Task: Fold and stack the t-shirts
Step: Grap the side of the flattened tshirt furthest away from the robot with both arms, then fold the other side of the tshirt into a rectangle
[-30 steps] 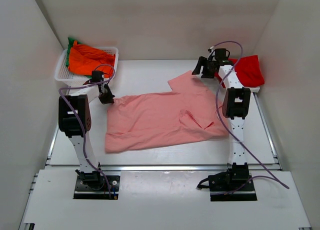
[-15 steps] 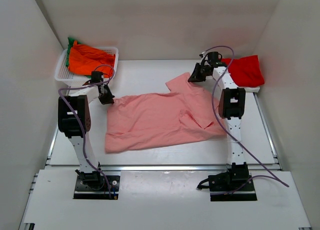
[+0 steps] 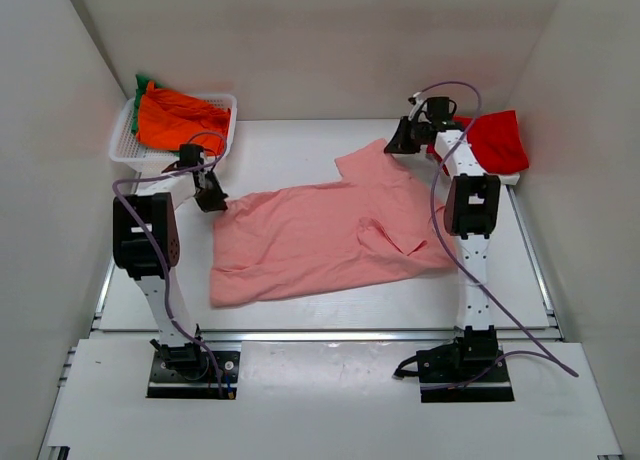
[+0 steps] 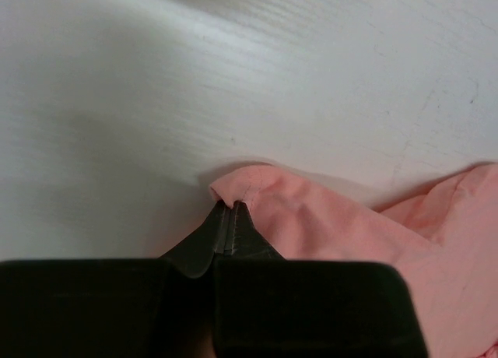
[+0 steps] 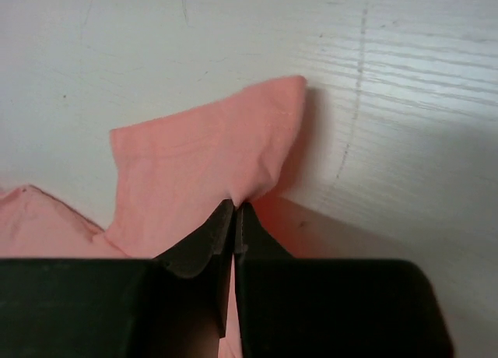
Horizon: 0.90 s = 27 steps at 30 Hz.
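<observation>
A large salmon-pink t-shirt (image 3: 320, 238) lies spread across the middle of the table. My left gripper (image 3: 213, 202) is shut on its left corner, and the left wrist view shows the pinched pink cloth (image 4: 257, 191) right at the fingertips. My right gripper (image 3: 393, 146) is shut on the shirt's far right sleeve edge (image 5: 233, 152), lifted slightly off the table. A bright red t-shirt (image 3: 495, 140) lies at the back right behind the right arm. Orange (image 3: 175, 118) and green (image 3: 143, 85) t-shirts sit bunched in the basket.
A white latticed basket (image 3: 226, 108) stands at the back left corner. White walls close the table on three sides. Both arm bases (image 3: 190, 365) sit at the near edge. Bare white tabletop (image 3: 290, 145) shows behind the pink shirt.
The right gripper came down on the pink shirt's far sleeve, closed on it and raised it slightly. The left gripper kept its hold on the left corner and barely shifted.
</observation>
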Tool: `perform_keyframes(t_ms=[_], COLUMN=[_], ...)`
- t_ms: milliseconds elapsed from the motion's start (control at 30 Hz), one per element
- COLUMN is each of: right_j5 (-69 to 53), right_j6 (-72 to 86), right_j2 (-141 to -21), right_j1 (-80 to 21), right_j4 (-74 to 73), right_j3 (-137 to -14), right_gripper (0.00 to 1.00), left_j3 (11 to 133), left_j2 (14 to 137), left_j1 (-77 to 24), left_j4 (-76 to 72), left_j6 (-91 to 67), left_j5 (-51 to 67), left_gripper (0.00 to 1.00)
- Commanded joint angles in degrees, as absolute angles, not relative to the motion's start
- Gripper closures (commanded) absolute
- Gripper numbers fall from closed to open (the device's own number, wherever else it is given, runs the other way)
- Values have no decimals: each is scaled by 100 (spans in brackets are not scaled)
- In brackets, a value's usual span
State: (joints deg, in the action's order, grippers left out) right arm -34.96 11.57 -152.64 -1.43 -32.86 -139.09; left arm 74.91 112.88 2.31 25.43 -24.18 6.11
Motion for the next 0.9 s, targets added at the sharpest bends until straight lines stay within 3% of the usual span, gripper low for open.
perform_keyframes(t_ms=[0, 367, 667, 867], right_j5=[-3613, -3410, -3393, -3358], right_j6=[897, 465, 545, 527], right_j2=[-14284, -12447, -10347, -9230], right_j1=[-9, -114, -202, 122], right_j4=[-2935, -2997, -2110, -1837], right_j3=[-13773, -11884, -8538, -7358], right_gripper=[99, 100, 100, 100], left_j3=[7400, 7102, 6285, 5582], left_j2=[10574, 9950, 9160, 8413], left_j1=[263, 272, 272, 316], left_j4=[2645, 2821, 2979, 2884], left_j6=[-2329, -2215, -2039, -1969], left_j5=[809, 967, 897, 739], left_gripper=[100, 100, 100, 100])
